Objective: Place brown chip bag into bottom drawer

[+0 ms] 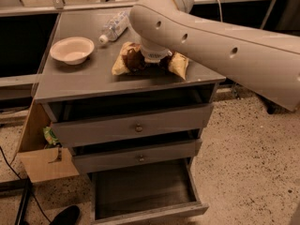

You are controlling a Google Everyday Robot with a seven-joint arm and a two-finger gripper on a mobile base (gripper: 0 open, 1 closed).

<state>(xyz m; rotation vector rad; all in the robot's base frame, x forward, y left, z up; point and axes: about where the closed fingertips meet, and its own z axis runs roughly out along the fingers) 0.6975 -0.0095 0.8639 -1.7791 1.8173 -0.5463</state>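
The brown chip bag (123,60) lies crumpled on the grey cabinet top (84,81), near its front edge right of the middle. My gripper (151,62) is down on the middle of the bag, largely hidden under my big white arm, which comes in from the right. The bottom drawer (140,187) is pulled out at floor level, and its dark wood-grain floor is bare.
A pale bowl (71,49) and a lying plastic bottle (114,27) sit on the cabinet top to the left. The two upper drawers (136,126) are slightly out. A cardboard box (44,162) with a green packet (50,136) stands at the left of the cabinet.
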